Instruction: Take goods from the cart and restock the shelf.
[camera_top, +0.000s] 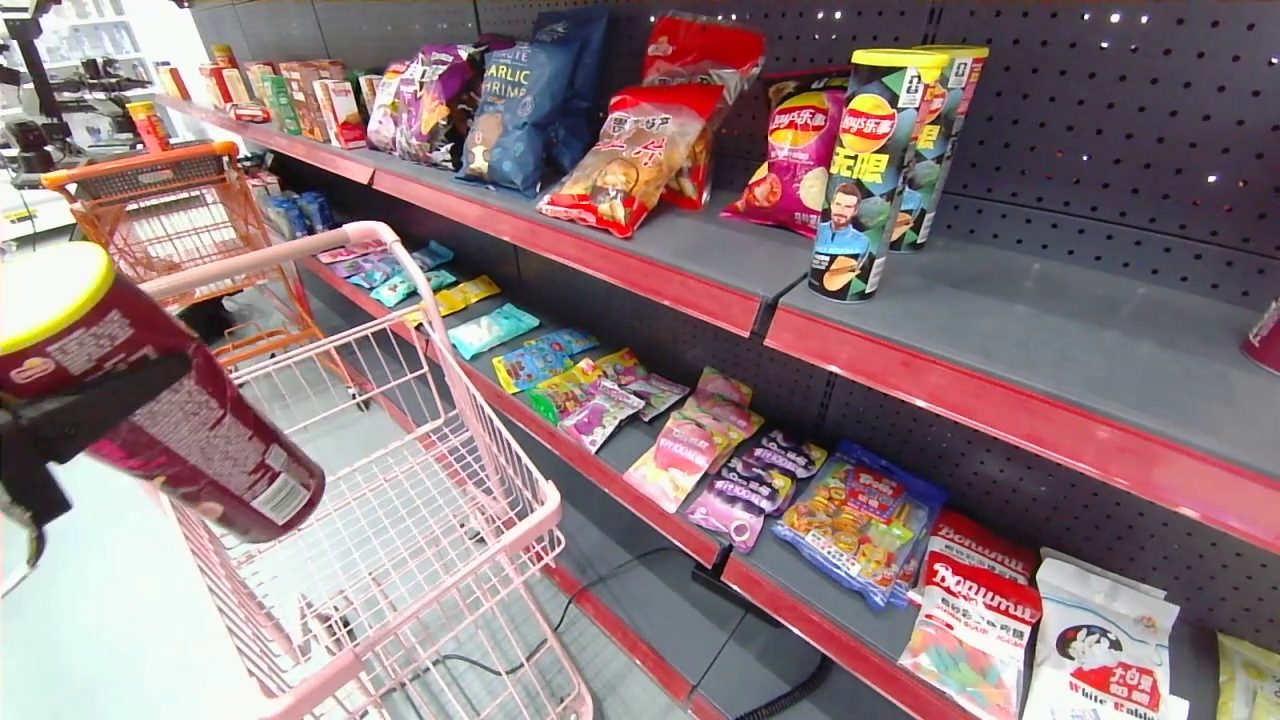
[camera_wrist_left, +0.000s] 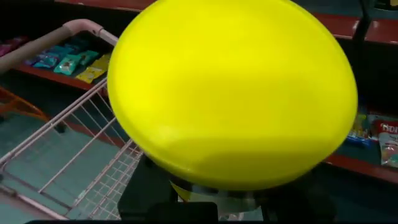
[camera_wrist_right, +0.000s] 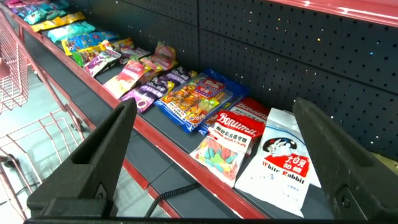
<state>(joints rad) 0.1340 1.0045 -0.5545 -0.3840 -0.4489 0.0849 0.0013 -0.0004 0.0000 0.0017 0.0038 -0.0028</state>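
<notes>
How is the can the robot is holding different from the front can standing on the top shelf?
The held can is dark red; the shelf can is mostly dark green. The held can is tilted, gripped by the left gripper above the pink cart; the shelf can stands upright on the top shelf. Both are tall round tubes with yellow lids.

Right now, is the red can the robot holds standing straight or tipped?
Tipped. The can slants in the left fingers: its yellow lid sits higher and further left than its bottom end.
</notes>
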